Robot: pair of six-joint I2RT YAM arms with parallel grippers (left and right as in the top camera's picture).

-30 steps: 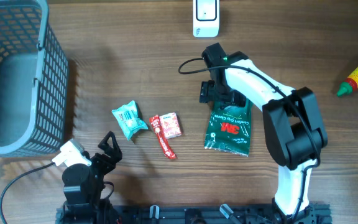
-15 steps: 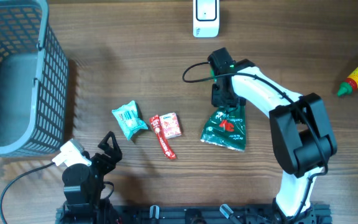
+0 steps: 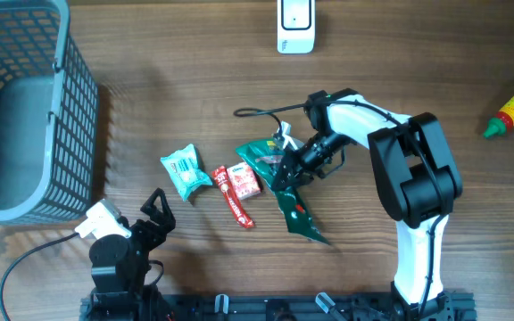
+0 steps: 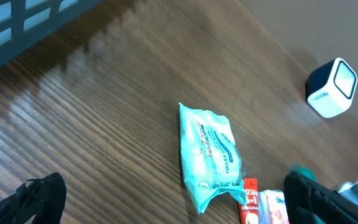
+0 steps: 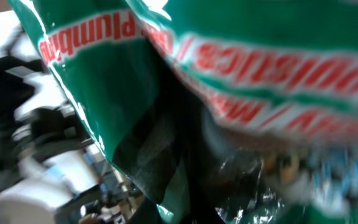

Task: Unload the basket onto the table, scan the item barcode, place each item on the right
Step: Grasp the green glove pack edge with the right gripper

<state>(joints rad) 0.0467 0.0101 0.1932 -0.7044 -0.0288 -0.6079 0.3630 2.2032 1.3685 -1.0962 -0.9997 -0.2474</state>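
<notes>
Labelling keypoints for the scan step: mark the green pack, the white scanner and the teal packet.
green pack [image 3: 296, 212], overhead view, on its lower hanging half.
white scanner [image 3: 295, 25], overhead view, on the middle of its housing.
teal packet [image 4: 208, 149], left wrist view, on the centre of its printed face.

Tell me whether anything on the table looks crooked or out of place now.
The green packet stands out: pinched in the right gripper, it hangs twisted and slanted near the pink box. The right wrist view shows it crumpled and blurred. Nothing looks spilled.
</notes>
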